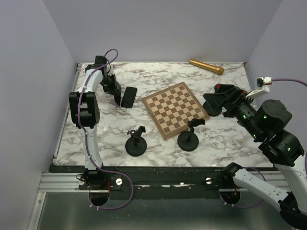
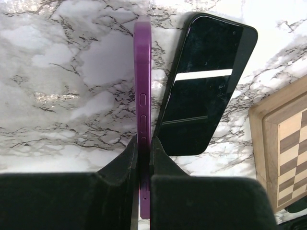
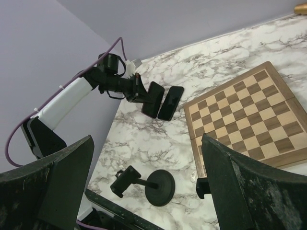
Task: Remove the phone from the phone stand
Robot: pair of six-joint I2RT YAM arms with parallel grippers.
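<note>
The left jaws were clenched on the purple phone [image 2: 142,81], pinching its flat faces at one end so it jutted ahead of them edge-on, just beside a black phone [image 2: 206,81] lying on the tabletop [image 2: 57,72] and well apart from the phone stand [image 1: 135,143]. The right jaws gaped, released. The phone looked stiff, light, slick and breakable, so a firm pinch across its faces seemed safest.

Plain lavender walls [image 1: 168,28] enclose a white marble-patterned table [image 1: 230,143] on three sides.
</note>
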